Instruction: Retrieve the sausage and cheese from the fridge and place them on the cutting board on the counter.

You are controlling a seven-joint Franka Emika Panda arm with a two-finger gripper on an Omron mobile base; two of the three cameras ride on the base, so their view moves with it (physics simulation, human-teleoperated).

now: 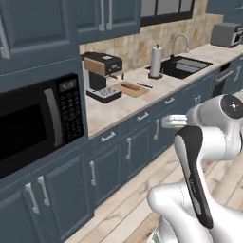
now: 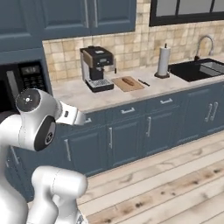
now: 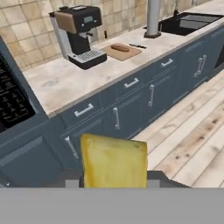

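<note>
Pale yellow cheese [image 3: 113, 161] sits at the bottom of the hand view, gripped narrowly by the end effector [image 3: 113, 181] — its tips are mostly hidden behind the block. Beyond, across dark blue cabinets, the beige countertop [image 3: 57, 81] carries the cutting board [image 3: 121, 52] beside the coffee machine [image 3: 78, 30] — the sausage [image 3: 120, 47] lies on it.

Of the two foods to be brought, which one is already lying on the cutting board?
The sausage, the dark reddish-brown stick, lies on the cutting board beside the coffee machine. The cheese, a pale yellow block, sits in the gripper, away from the counter.
</note>
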